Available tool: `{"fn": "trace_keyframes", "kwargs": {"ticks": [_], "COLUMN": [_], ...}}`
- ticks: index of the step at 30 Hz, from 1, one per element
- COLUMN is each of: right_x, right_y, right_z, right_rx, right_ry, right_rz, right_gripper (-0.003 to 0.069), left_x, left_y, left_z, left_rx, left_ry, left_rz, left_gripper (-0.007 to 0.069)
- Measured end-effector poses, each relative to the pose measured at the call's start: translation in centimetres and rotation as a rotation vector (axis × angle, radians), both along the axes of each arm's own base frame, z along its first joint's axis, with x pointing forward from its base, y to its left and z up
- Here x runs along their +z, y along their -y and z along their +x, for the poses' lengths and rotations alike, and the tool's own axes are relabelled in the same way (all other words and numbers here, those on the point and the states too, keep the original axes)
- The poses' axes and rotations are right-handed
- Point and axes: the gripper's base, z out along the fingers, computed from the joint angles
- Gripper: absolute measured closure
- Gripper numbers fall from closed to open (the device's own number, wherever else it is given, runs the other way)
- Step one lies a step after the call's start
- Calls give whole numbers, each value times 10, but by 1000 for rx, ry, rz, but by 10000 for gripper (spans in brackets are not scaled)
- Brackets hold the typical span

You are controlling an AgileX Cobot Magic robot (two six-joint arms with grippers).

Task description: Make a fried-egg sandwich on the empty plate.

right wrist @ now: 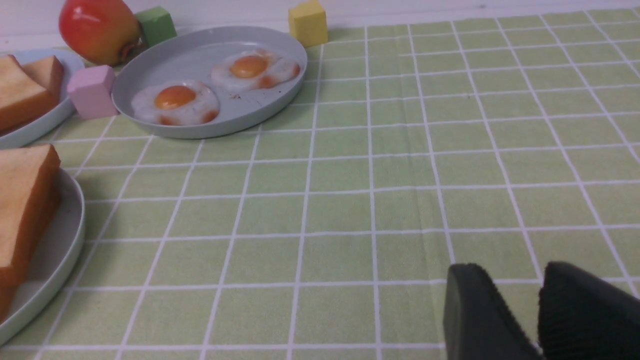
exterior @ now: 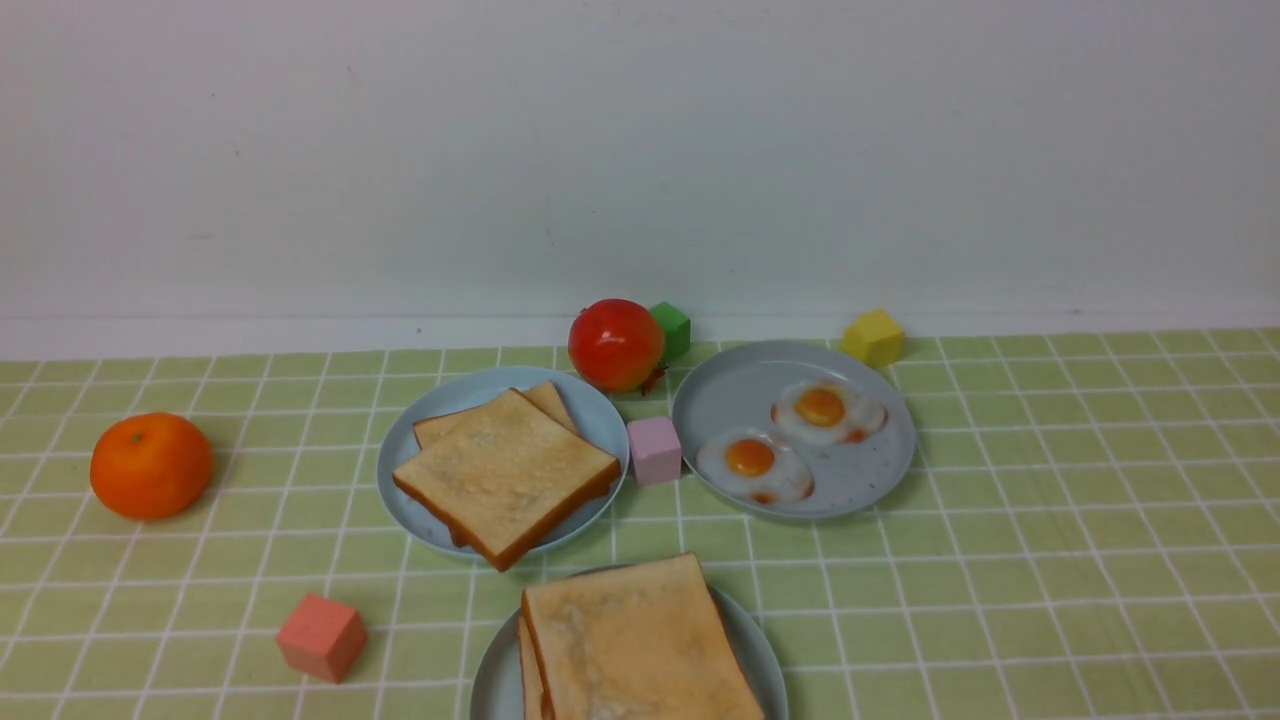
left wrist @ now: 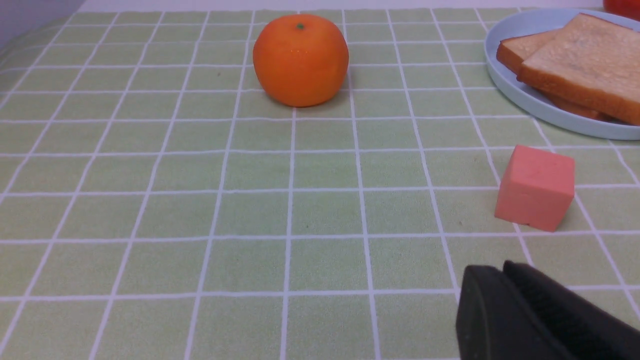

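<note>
Two toast slices lie stacked as a sandwich (exterior: 630, 640) on the near plate (exterior: 765, 650) at the front centre; no egg shows between them. The stack (right wrist: 20, 210) and its plate (right wrist: 60, 250) also show in the right wrist view. Two fried eggs (exterior: 755, 463) (exterior: 825, 408) lie on a grey-blue plate (exterior: 870, 480) at the middle right. Neither gripper shows in the front view. My left gripper (left wrist: 502, 270) is shut and empty, low over the cloth near a red cube (left wrist: 535, 187). My right gripper (right wrist: 510, 272) is open and empty over bare cloth to the right of the near plate.
Two more toast slices (exterior: 505, 475) lie on a blue plate (exterior: 410, 450) at the middle left. An orange (exterior: 150, 465) sits far left and the red cube (exterior: 320, 635) front left. A pink cube (exterior: 654, 450), red fruit (exterior: 615, 343), green cube (exterior: 672, 328) and yellow cube (exterior: 873, 338) stand round the plates.
</note>
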Motion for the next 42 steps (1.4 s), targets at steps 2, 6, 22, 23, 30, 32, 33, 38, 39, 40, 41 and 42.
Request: {"fn": "trace_keyframes", "kwargs": {"ticks": [2, 6, 22, 23, 30, 32, 33, 38, 39, 40, 41, 42], "right_x": [0, 0, 0, 0, 0, 0, 0, 0, 0, 0, 0, 0], "right_y": [0, 0, 0, 0, 0, 0, 0, 0, 0, 0, 0, 0], "right_z": [0, 0, 0, 0, 0, 0, 0, 0, 0, 0, 0, 0], "right_rx": [0, 0, 0, 0, 0, 0, 0, 0, 0, 0, 0, 0], "right_ry": [0, 0, 0, 0, 0, 0, 0, 0, 0, 0, 0, 0], "right_rz": [0, 0, 0, 0, 0, 0, 0, 0, 0, 0, 0, 0], "right_gripper": [434, 431, 421, 421, 421, 421, 421, 421, 421, 421, 421, 421], "left_x": [0, 0, 0, 0, 0, 0, 0, 0, 0, 0, 0, 0], "left_y": [0, 0, 0, 0, 0, 0, 0, 0, 0, 0, 0, 0], "left_z": [0, 0, 0, 0, 0, 0, 0, 0, 0, 0, 0, 0], "left_rx": [0, 0, 0, 0, 0, 0, 0, 0, 0, 0, 0, 0], "left_ry": [0, 0, 0, 0, -1, -1, -1, -2, -2, -2, -2, -3], "left_rz": [0, 0, 0, 0, 0, 0, 0, 0, 0, 0, 0, 0], "left_gripper": [576, 573, 556, 554, 549, 546, 545, 538, 536, 535, 534, 533]}}
